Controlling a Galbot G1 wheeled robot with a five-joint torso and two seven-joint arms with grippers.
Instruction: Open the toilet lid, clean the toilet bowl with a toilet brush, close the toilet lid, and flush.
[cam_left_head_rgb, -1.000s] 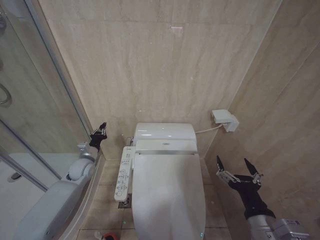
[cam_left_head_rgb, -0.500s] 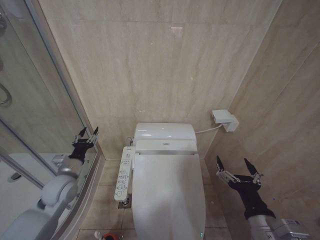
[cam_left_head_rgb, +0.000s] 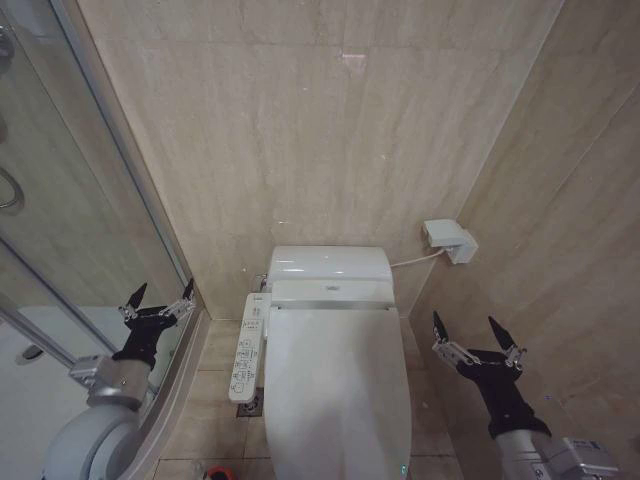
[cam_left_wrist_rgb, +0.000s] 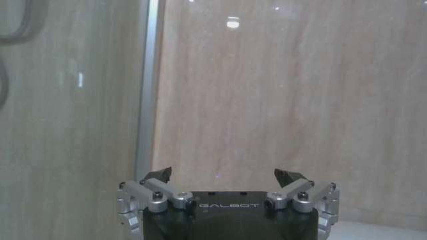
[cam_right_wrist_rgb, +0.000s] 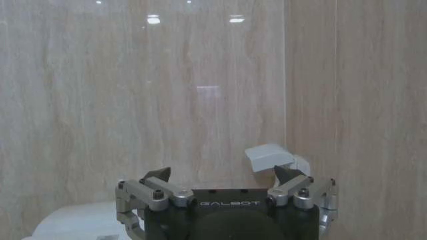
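Note:
The toilet lid (cam_left_head_rgb: 336, 390) lies shut over the toilet, so the toilet bowl is hidden beneath it. The toilet brush is out of view. My left gripper (cam_left_head_rgb: 158, 304) hangs open and empty to the left of the toilet, beside the shower door frame. In the left wrist view the left gripper (cam_left_wrist_rgb: 225, 176) faces the tiled wall. My right gripper (cam_left_head_rgb: 478, 334) is open and empty to the right of the lid, close to the side wall. From the right wrist camera the right gripper (cam_right_wrist_rgb: 221, 174) points at the back wall.
A control panel (cam_left_head_rgb: 248, 350) juts from the toilet's left side. The tank (cam_left_head_rgb: 330, 264) stands against the back wall. A white wall box (cam_left_head_rgb: 450, 241) with a cable sits at the right corner. The glass shower door (cam_left_head_rgb: 70, 200) bounds the left. Something red (cam_left_head_rgb: 215, 473) shows at the floor's bottom edge.
My left arm has drawn back and to the left, away from the toilet toward the shower door, and its fingers now stand spread. The right arm has not moved.

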